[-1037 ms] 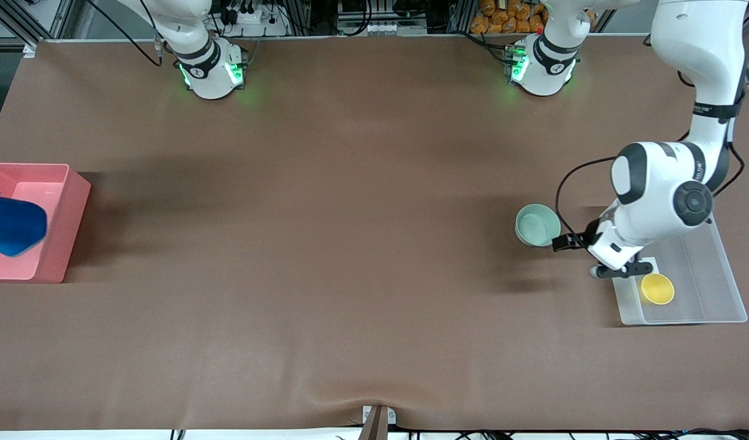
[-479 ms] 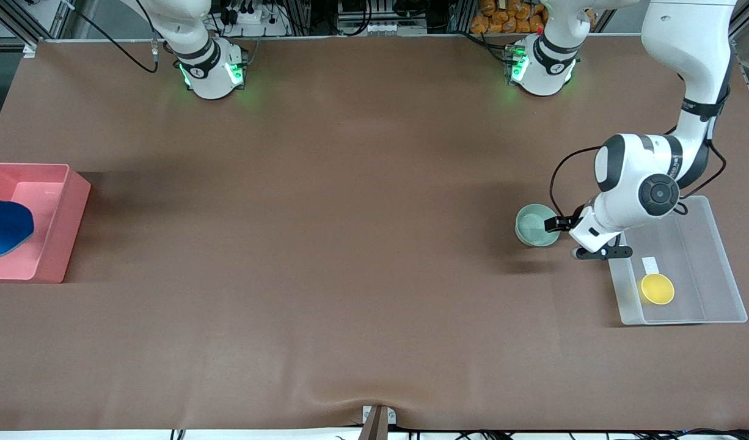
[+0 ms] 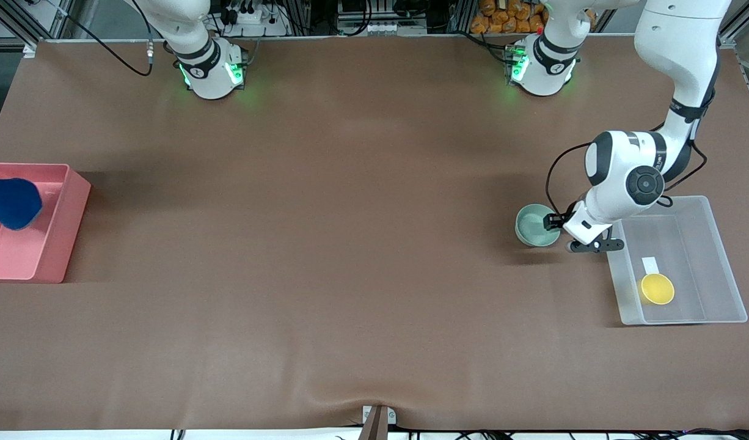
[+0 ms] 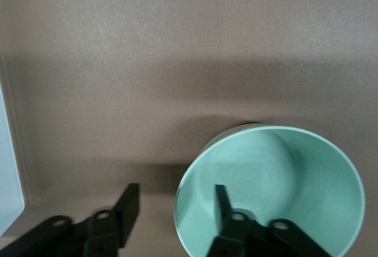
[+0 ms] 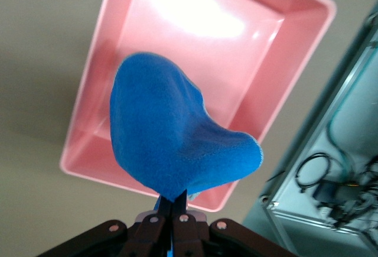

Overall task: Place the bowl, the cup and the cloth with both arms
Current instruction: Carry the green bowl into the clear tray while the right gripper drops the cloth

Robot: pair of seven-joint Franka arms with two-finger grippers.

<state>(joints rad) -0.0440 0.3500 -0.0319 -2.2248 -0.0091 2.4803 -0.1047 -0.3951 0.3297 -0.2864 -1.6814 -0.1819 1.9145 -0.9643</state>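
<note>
The mint-green bowl stands on the table beside the clear tray. My left gripper is open and low at the bowl, one finger inside it and one outside, astride the rim. In the left wrist view the gripper straddles the bowl. The yellow cup stands in the clear tray. The blue cloth hangs over the pink bin. My right gripper is shut on the cloth above the pink bin; the gripper itself is outside the front view.
The pink bin sits at the right arm's end of the table and the clear tray at the left arm's end. A white label lies in the clear tray. The brown table mat spans the space between them.
My left gripper has come down from above the bowl's edge and now straddles its rim. The cloth has shifted farther from the front camera over the pink bin.
</note>
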